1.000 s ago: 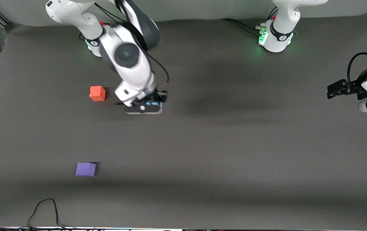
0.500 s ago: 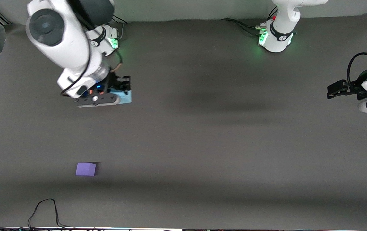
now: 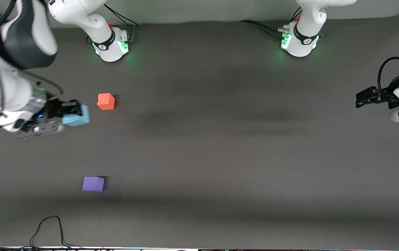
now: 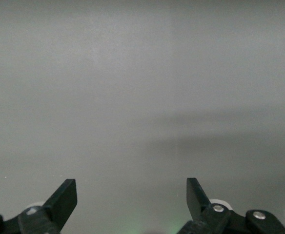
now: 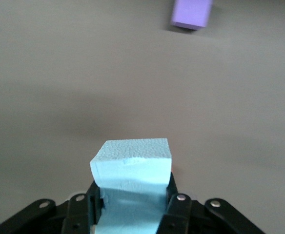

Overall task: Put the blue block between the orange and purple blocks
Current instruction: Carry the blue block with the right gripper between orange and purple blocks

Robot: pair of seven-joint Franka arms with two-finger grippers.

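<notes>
The right pincer is up over the surface at the right arm's end, clamped on the blue block. The block looks like light foam, with a grainy face that should not slip; flat opposite sides are the good place to hold. The orange block sits farther from the front camera, the purple block nearer. The left pincer waits, fingers apart.

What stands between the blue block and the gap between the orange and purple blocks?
Nothing visible. The right claw holds the blue block beside the orange block; bare table lies toward the purple block.
</notes>
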